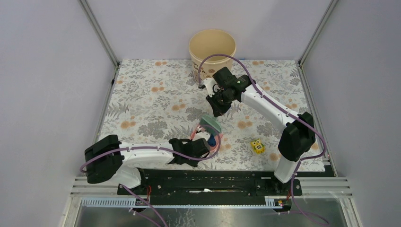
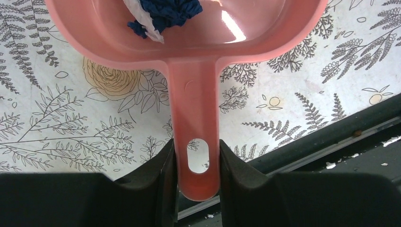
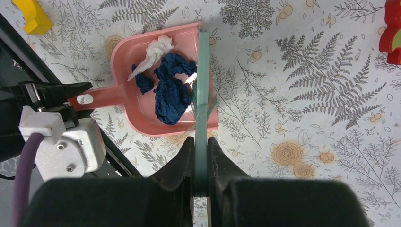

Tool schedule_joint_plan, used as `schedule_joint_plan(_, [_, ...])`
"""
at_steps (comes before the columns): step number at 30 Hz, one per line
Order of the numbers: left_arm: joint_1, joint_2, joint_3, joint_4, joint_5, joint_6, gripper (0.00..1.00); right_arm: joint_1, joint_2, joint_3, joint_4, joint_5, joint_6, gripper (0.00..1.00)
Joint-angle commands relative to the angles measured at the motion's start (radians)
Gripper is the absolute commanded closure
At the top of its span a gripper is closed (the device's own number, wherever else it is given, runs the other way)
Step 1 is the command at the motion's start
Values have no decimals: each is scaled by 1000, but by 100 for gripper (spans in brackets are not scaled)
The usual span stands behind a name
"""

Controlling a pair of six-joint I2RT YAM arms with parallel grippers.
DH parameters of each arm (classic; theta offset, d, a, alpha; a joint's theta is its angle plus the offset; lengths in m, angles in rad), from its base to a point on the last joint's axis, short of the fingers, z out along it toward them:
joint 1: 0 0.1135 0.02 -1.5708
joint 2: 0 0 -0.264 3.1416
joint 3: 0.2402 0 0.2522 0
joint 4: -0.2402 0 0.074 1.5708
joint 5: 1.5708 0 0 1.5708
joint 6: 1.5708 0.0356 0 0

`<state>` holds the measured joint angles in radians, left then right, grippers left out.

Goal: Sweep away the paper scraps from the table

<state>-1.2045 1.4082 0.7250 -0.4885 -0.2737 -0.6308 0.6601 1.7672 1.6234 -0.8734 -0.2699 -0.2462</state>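
A pink dustpan lies on the flower-printed table near its front edge. My left gripper is shut on the pan's handle. Crumpled navy paper scraps and a white crumpled bit sit inside the pan; the scraps also show at the top of the left wrist view. My right gripper is shut on a thin green brush, which stands across the pan's open mouth. From above, the brush hangs just over the dustpan, below the right gripper.
A beige bucket stands at the table's far edge. A yellow numbered cube lies right of the pan. A yellow piece and a red toy sit at the edges of the right wrist view. The black front rail runs close behind the pan's handle.
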Motion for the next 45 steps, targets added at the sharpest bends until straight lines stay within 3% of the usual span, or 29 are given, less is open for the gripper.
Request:
schedule_joint_plan(1, [-3, 5, 45, 18, -29, 9, 85, 3, -49, 1, 10, 49, -2, 100])
schedule_joint_plan(3, [-3, 0, 53, -1, -26, 4, 98, -15, -69, 12, 8, 68, 7, 100])
schedule_joint_plan(4, [-4, -3, 58, -9, -22, 3, 100, -33, -77, 26, 0, 60, 24, 100])
schedule_joint_plan(10, [-4, -80, 63, -34, -39, -6, 100, -135, -188, 11, -44, 62, 55, 100])
schedule_joint_plan(14, [-4, -133, 102, -78, -71, -4, 100, -288, -286, -44, -42, 22, 77, 100])
schedule_joint_plan(22, [8, -208, 214, -140, -130, 47, 100, -482, -435, -307, 17, -134, 100, 100])
schedule_joint_plan(28, [44, -132, 384, -217, -142, 116, 100, -575, -497, -422, 61, -229, 115, 100])
schedule_joint_plan(33, [149, -70, 511, -213, -62, 170, 100, -651, -469, -460, 73, -404, 94, 100])
schedule_joint_plan(37, [219, -10, 620, -194, 2, 223, 100, -655, -426, -505, 86, -513, 52, 100])
schedule_joint_plan(45, [256, 156, 872, -193, 65, 277, 100, -668, -367, -586, 140, -583, 40, 100])
